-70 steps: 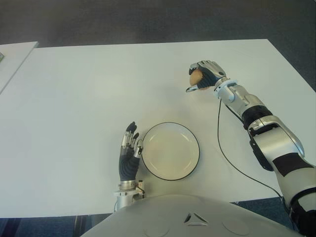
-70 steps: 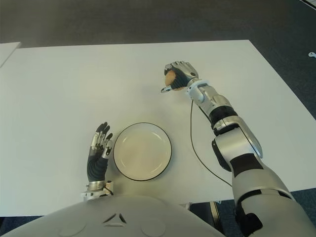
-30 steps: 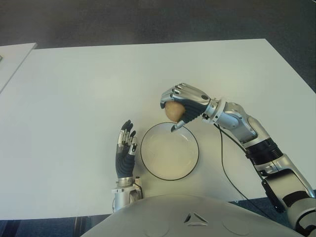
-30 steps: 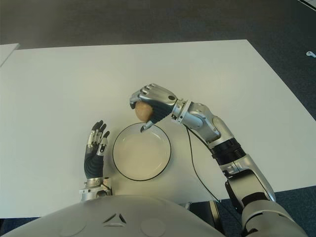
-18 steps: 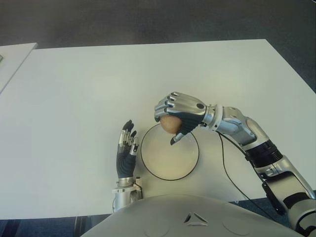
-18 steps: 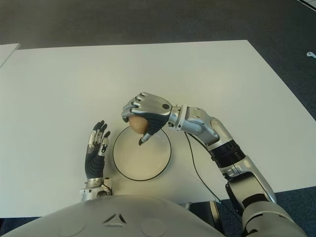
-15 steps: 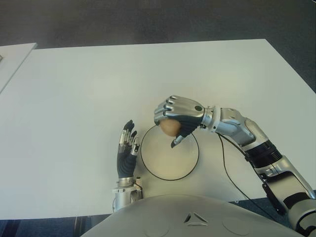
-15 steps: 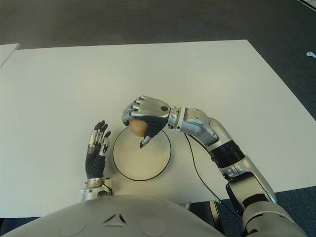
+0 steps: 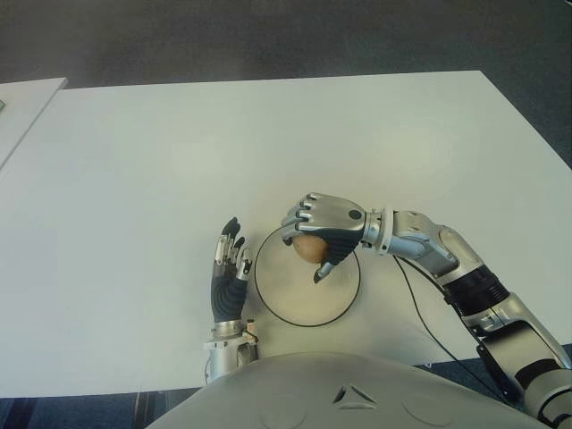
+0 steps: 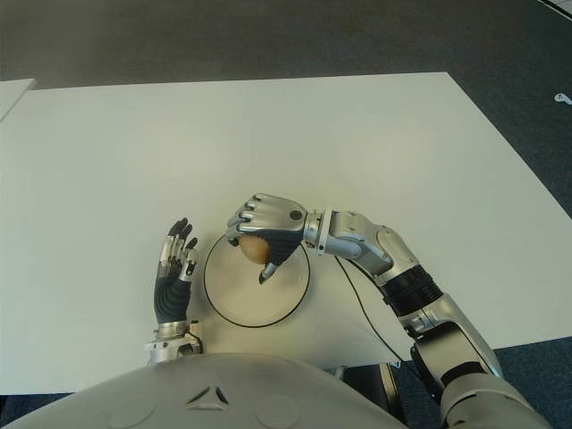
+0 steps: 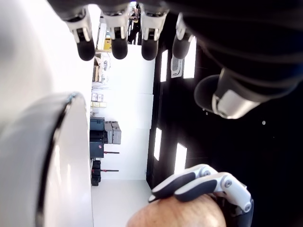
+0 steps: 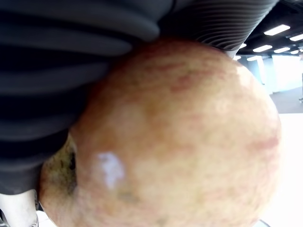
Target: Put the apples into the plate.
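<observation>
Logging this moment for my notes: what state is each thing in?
apple: gripped in the right hand, over the plate
right hand: shut on the apple
plate: nothing lying in it
left hand: open, beside the plate's left edge

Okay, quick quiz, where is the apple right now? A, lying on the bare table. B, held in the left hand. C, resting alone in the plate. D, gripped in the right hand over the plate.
D: the right hand has its fingers curled around the apple above the plate.
</observation>
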Controlling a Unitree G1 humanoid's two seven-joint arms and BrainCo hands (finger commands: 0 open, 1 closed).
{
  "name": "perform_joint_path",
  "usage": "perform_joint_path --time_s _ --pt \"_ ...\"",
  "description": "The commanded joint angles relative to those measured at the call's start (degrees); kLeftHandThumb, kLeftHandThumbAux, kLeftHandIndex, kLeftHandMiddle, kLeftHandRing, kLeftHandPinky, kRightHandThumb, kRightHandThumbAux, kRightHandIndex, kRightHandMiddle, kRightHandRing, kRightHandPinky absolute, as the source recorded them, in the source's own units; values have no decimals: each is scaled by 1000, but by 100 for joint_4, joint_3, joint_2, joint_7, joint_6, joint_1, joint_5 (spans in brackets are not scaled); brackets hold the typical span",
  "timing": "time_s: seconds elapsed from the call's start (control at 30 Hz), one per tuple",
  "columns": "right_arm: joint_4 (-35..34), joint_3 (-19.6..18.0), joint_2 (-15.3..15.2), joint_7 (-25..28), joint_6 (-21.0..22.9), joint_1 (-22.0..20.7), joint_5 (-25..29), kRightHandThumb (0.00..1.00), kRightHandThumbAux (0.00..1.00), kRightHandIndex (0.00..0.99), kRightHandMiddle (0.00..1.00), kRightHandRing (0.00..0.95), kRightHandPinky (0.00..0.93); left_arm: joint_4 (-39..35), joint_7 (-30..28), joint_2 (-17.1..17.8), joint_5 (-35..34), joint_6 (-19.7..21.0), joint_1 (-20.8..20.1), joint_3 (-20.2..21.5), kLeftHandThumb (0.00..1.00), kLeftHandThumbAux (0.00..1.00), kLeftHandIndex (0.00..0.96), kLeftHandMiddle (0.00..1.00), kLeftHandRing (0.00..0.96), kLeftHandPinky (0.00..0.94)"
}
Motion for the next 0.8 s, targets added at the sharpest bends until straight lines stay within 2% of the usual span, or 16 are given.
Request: perform_joint_path --time_s 0.03,0.4,0.8 --pt "-20 3 -32 93 18 117 75 729 709 441 857 849 840 51 61 -260 -3 109 -14 13 131 486 73 38 31 62" --pt "260 117 -20 196 -102 94 94 732 708 441 837 829 827 121 71 -271 56 68 -69 -45 124 492 76 30 19 60" --pt "349 189 -13 145 -96 320 -95 724 711 440 865 849 847 -24 71 -268 17 224 -22 -66 121 474 76 21 10 51"
